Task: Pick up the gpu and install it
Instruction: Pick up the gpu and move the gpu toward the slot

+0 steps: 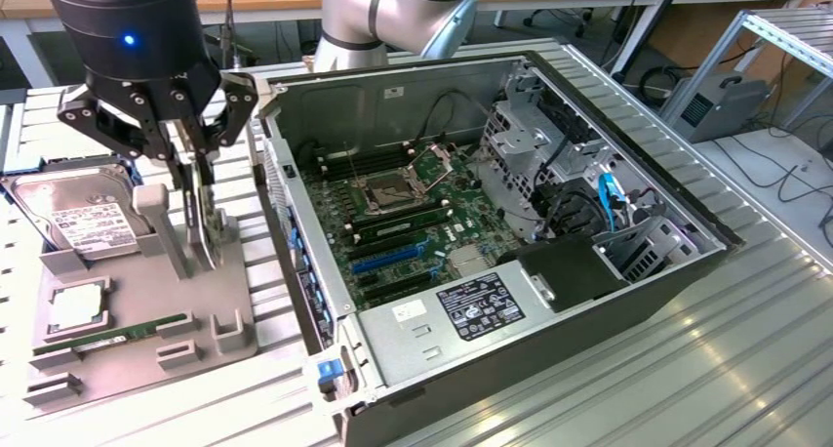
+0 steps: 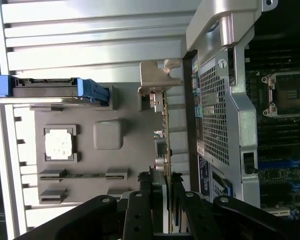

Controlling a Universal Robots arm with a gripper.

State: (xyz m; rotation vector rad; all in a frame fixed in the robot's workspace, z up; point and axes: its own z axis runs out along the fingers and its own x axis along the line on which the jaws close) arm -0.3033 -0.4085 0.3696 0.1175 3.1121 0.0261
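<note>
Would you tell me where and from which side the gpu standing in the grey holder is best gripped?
Grip the gpu across its two flat faces at the upper edge, away from the silver bracket, coming straight down from above. It stands on edge in the grey holder, so its thin top edge faces up; the gripper pinches it this way.

One robot arm (image 1: pixel 390 8). One gripper (image 1: pixel 195 169). One gpu (image 1: pixel 203 227). One hard drive (image 1: pixel 81 213). One processor chip (image 1: pixel 76 306). One RAM stick (image 1: pixel 111 338). One grey holder tray (image 1: pixel 137 374). One open computer case (image 1: pixel 377 105); inside: one motherboard (image 1: pixel 423 227), one processor socket (image 1: pixel 390 190), one power supply (image 1: pixel 456 310).
</note>
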